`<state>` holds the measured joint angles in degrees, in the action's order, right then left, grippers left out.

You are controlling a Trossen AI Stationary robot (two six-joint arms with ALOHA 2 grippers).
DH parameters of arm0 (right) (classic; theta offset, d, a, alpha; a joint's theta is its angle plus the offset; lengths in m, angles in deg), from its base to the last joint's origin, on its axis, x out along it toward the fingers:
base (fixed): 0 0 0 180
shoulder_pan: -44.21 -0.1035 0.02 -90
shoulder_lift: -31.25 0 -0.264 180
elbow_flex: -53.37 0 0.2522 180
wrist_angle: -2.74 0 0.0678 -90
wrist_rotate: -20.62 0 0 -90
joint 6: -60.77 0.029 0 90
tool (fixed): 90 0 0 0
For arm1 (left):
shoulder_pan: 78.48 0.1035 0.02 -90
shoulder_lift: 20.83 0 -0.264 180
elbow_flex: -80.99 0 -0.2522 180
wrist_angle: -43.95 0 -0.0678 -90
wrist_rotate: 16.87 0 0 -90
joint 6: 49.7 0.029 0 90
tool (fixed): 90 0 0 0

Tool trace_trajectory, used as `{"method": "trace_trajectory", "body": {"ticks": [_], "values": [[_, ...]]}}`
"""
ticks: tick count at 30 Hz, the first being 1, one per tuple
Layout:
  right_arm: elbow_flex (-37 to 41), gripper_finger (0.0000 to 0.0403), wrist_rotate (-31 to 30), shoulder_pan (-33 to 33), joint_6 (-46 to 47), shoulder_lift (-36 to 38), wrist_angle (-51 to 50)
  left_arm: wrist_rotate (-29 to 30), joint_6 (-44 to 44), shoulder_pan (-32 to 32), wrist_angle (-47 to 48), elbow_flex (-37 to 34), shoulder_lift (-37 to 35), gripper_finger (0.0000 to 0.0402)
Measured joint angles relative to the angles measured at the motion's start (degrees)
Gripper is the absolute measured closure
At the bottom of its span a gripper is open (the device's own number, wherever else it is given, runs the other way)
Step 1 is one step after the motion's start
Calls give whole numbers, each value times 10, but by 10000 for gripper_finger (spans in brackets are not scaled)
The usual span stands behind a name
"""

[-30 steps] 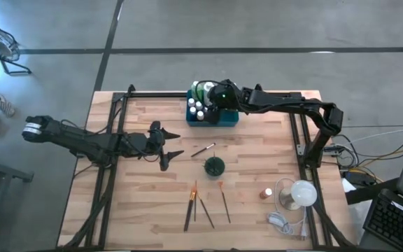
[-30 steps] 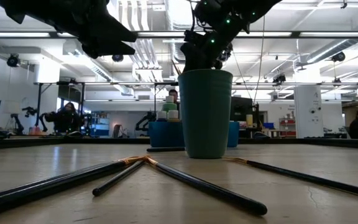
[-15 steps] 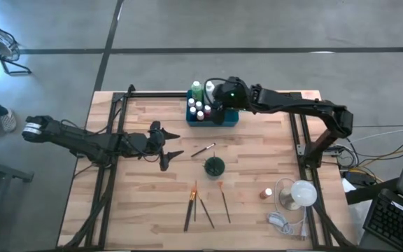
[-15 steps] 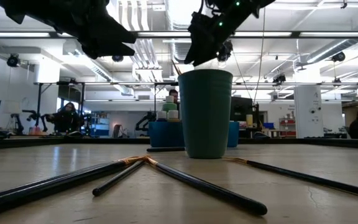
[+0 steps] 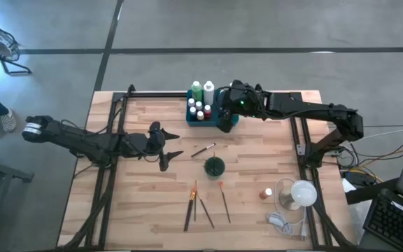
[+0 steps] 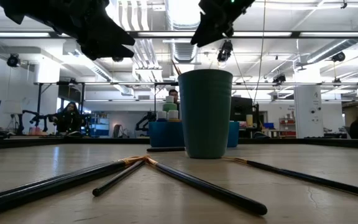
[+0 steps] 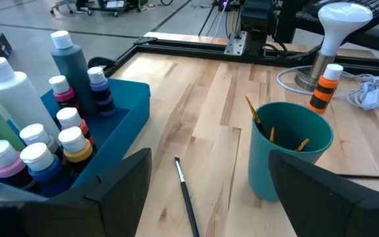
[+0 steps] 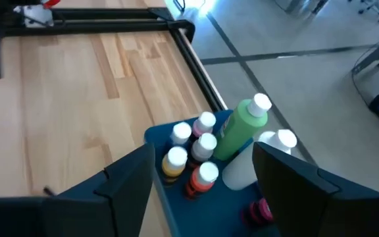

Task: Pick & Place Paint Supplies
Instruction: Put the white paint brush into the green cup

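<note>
The right gripper (image 5: 224, 120) hovered open and empty over the blue tray's (image 5: 229, 119) near edge, the bottles (image 5: 200, 108) just beside it. The left gripper (image 5: 168, 147), open and empty, waited well apart from them, near a paintbrush (image 5: 203, 150).

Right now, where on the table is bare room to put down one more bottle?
Bare wood lies along the far left, between the tray and the table frame, and at the near left corner beside the brushes. It is crowded around the cup, and near the lamp and orange bottle.

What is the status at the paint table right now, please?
Both pincers open, empty. Right pincer over tray of bottles. Brushes loose on table.
</note>
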<state>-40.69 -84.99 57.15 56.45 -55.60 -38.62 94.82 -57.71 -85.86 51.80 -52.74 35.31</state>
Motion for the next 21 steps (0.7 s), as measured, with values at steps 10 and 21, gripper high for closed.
{"method": "trace_trajectory", "body": {"ticks": [10,21], "values": [[1,158,-71,-52,49,72,-105,-30,-35,0,54,0,0,94],[3,131,-69,-97,119,130,-221,-32,-64,0,55,-4,33,94]]}}
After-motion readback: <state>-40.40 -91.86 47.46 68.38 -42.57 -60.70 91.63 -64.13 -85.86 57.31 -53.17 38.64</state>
